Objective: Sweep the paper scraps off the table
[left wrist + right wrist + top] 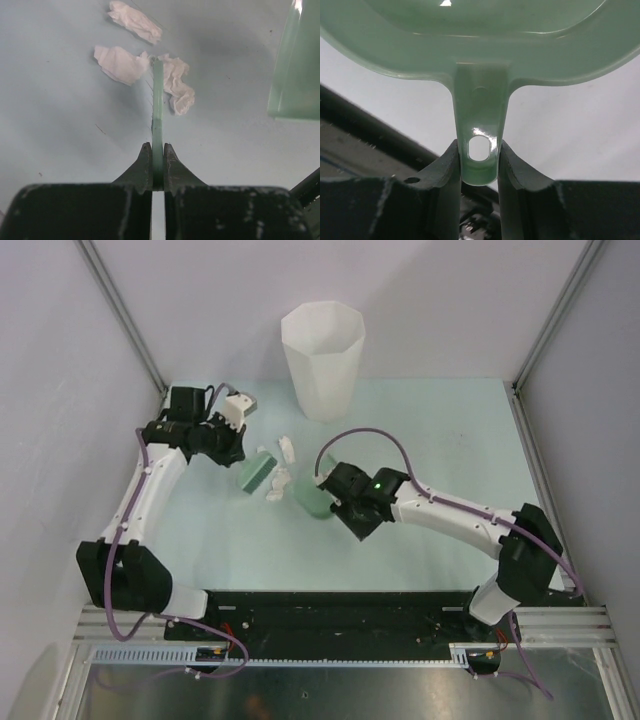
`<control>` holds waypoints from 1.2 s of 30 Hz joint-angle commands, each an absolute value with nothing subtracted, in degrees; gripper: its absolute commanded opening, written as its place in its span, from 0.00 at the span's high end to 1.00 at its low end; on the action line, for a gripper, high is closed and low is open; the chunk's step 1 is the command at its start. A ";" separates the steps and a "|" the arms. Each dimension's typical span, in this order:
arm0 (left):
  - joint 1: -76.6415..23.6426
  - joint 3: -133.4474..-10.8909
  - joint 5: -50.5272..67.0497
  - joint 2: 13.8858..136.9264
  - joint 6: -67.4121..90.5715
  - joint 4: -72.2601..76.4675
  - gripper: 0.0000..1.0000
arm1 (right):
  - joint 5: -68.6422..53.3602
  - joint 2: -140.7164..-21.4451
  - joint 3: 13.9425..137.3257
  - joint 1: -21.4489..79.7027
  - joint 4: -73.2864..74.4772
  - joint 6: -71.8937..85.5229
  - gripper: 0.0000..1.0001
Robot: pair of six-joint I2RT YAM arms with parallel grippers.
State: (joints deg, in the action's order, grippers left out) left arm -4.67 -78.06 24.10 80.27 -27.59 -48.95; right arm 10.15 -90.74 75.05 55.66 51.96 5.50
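Left gripper (pixel 158 148) clamped on green brush (pixel 158 100), tip among paper scraps (pixel 122 65). Right gripper (pixel 479 152) pinching dustpan handle (pixel 479 110).

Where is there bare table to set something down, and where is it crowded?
Bare: the table right of the bin, behind the right arm; also the near strip between both arms. Crowded: centre-left, where the paper scraps lie at the tip of the brush in the left gripper, near the dustpan in the right gripper.

Bright, even overhead light, soft shadows, glare on the dustpan (pixel 480 30)
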 commanded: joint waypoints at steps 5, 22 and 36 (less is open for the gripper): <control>-8.96 -81.55 21.01 85.51 -26.37 -47.55 1.00 | -1.58 -98.52 75.15 58.80 54.93 7.48 1.00; -20.48 -77.35 31.37 87.37 -31.90 -48.78 1.00 | -2.64 -108.81 75.67 53.88 55.28 3.87 1.00; -19.34 -77.34 41.92 76.38 -31.29 -52.29 1.00 | -4.22 -111.80 78.93 51.50 51.42 2.64 1.00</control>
